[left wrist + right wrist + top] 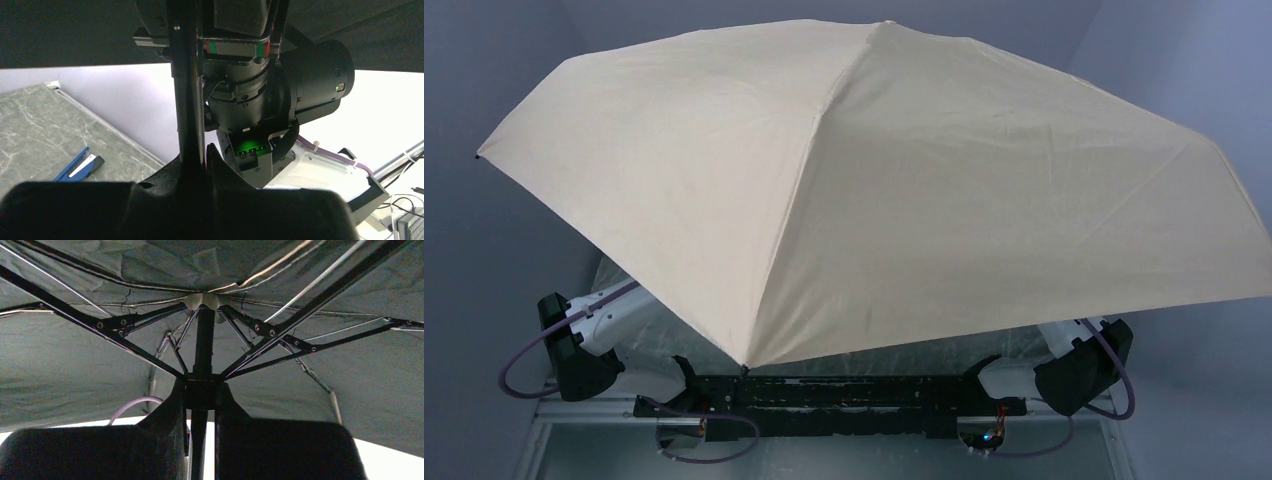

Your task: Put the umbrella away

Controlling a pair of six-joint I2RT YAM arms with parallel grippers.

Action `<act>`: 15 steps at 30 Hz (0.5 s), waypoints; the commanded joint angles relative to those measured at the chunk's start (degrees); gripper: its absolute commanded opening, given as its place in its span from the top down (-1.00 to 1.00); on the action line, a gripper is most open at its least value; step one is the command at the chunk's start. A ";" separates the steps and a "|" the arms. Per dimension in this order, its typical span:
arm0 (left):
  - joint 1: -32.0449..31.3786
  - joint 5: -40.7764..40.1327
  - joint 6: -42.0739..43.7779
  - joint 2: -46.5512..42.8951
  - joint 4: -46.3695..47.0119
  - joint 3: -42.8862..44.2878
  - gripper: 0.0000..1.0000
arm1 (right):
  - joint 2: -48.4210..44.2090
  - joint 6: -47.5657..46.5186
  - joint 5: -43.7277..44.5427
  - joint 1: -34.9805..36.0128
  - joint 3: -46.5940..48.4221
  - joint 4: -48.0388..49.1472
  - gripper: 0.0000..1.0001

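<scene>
The umbrella (874,180) is spread open, and its tan canopy covers nearly the whole top view and hides both grippers there. In the left wrist view my left gripper (200,150) is shut on the dark upright shaft (189,100), under the black lining (65,30). In the right wrist view my right gripper (202,385) has its fingers pressed on both sides of the black runner (201,392) on the shaft (204,345). Dark ribs (135,320) fan out above it.
A small blue-black clip tool (80,165) lies on the grey-green marbled table (35,130) near its edge. The right arm's black wrist (300,85) hangs close behind the shaft. Both arms' white links (604,315) and cables show under the canopy's rim.
</scene>
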 commanded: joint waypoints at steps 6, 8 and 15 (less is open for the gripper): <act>-0.67 0.97 1.35 -1.24 2.66 -0.02 0.90 | -3.26 -5.80 0.30 0.33 -6.10 1.03 1.00; -0.56 0.05 1.11 -1.53 2.71 -0.20 0.90 | -4.79 -6.29 0.95 1.33 -9.47 0.39 1.00; 0.92 -2.00 1.24 -2.76 2.69 -0.95 0.91 | -13.01 -9.33 12.89 3.88 -18.19 -6.18 1.00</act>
